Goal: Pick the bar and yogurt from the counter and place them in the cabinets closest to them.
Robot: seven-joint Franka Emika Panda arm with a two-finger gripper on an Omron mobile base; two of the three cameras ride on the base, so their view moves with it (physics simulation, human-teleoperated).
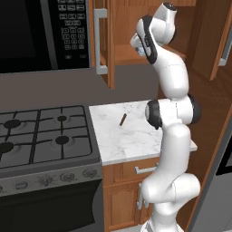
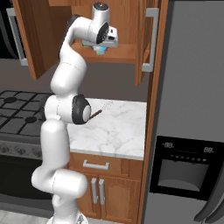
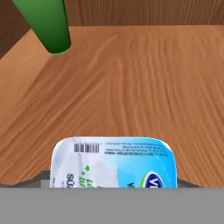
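Observation:
The yogurt (image 3: 113, 162), a pale blue and white cup, sits right at the bottom of the hand view, just above the wooden shelf (image 3: 144, 87) of the open wall cabinet (image 2: 127, 56). My gripper (image 2: 103, 47) reaches into that cabinet and is shut on the yogurt (image 2: 101, 51); the cup hides the fingertips in the hand view. From the left base view the hand and a bit of the cup (image 1: 141, 51) show at the shelf's front edge. Below lies the white marble counter (image 1: 118, 138). The bar is out of view.
A green cylinder (image 3: 46, 24) stands on the shelf at the far left. Both cabinet doors (image 1: 102, 41) (image 2: 148, 39) hang open beside the arm. A thin dark brown stick (image 1: 123, 119) lies on the counter. A gas stove (image 1: 41, 136) is on the left, a fridge (image 2: 192, 109) on the right.

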